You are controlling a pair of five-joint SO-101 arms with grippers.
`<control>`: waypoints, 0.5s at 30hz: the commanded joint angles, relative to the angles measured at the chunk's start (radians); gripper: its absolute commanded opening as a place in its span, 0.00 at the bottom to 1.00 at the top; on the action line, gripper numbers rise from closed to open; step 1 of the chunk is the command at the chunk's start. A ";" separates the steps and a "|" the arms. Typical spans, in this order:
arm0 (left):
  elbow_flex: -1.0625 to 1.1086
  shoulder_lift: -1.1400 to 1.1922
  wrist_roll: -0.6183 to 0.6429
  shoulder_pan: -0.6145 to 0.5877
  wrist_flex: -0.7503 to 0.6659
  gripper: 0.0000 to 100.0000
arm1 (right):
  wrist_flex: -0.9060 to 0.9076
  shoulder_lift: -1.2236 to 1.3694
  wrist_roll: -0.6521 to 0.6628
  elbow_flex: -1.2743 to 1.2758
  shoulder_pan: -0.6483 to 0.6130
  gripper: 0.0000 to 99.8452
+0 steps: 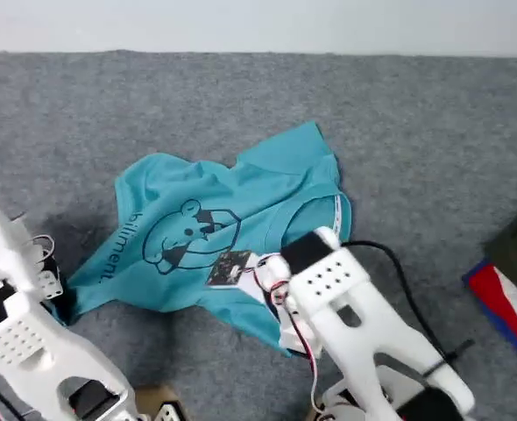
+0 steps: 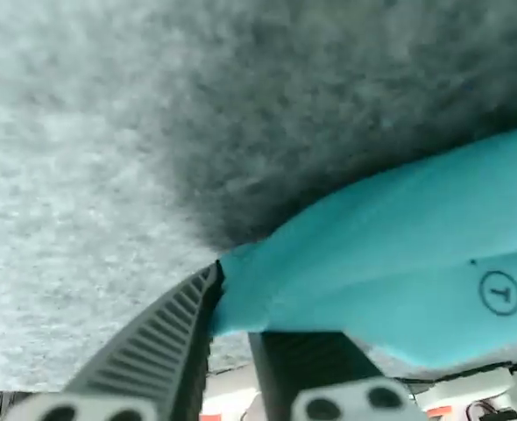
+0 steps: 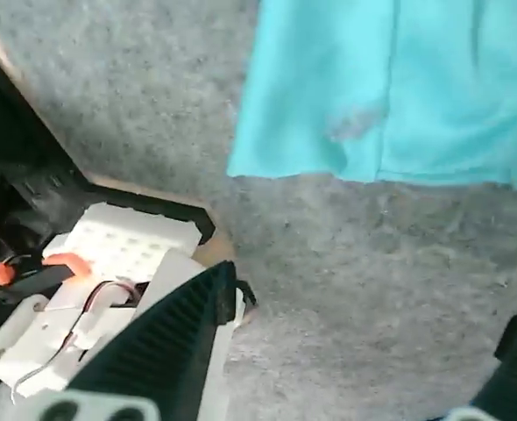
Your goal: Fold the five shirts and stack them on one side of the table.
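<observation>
One grey felt surface point(image 1: 416, 132), teal shirt point(image 1: 232, 232) clamped in left gripper point(image 2: 230, 305), right gripper point(image 3: 368, 307) apart.

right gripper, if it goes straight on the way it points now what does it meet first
The right gripper, open, would likely meet the bare grey table covering first, just short of the teal shirt; depth is hard to judge.

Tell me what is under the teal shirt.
Grey felt shows all around the teal shirt and presumably runs beneath it; the cloth hides anything else there. At one corner the left gripper holds the shirt raised, with shadowed felt below.
</observation>
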 commanded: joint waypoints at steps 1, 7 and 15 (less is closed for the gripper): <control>-0.001 -0.052 -0.009 0.008 0.035 0.02 | -0.062 0.104 0.009 -0.005 -0.025 0.45; -0.027 -0.066 0.052 0.002 0.035 0.14 | -0.094 0.266 0.002 -0.012 -0.189 0.45; -0.031 -0.229 0.130 0.040 0.035 0.21 | -0.242 0.343 0.002 -0.006 -0.205 0.45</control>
